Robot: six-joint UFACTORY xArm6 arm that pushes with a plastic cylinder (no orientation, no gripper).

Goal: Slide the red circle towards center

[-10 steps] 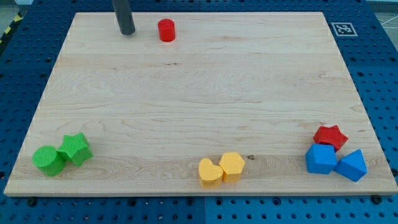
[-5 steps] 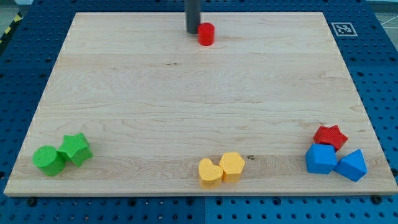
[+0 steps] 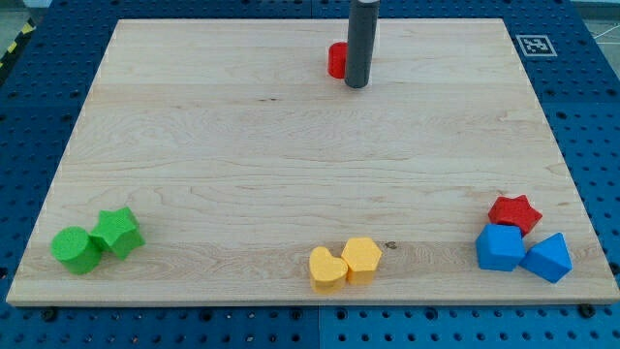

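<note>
No words, brand names or numbers can be read anywhere in the view. The one sign is a small square fiducial tag (image 3: 536,46), black pattern on white, at the upper right of the frame, lying just off the top right corner of the wooden desk (image 3: 291,174) on the blue pegboard (image 3: 591,116). Its pattern is a machine code with no legible characters. At the upper left of the frame a short strip of yellow-and-black hazard striping (image 3: 14,46) runs along the pegboard's edge; it bears no lettering.
</note>
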